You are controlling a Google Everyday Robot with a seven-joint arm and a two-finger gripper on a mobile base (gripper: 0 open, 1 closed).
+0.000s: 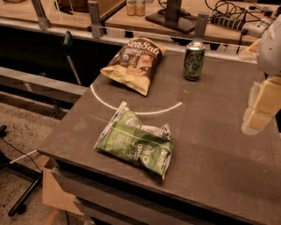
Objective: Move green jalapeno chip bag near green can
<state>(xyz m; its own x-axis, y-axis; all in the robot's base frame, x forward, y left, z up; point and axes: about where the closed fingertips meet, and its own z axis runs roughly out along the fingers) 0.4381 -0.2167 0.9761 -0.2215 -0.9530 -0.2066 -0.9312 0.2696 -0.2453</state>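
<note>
Surface: dark slab table (210, 149), matte, with one pale arc (131, 107) marked across its middle. Behind the far edge is a wooden bench (131, 19) with cables (228, 11). Speckled floor (26, 127) lies to the left, below the table.

Count: 2 bags, 1 can, 1 gripper.

Green bag (136, 140): lies flat and crinkled on the front-left part of the table, on the near side of the arc. Its white sealed edge points to the left edge of the table, and its lower right corner is close to the front edge. Nothing touches it.

Can (194, 60): upright, silver top up, near the far edge, beyond the arc and well apart from the green bag.

Brown bag (134, 63): lies flat at the far-left corner, left of the can with a gap between them; its lower tip comes near the arc.

Open room: bare top between the green bag and the can, across the arc. Bare top also in front of and to the right of the can, and along the whole right half.

Gripper (260, 110): at the right border of the view, above the right side of the table, apart from all three items. Whether it is apart or together cannot be told.
</note>
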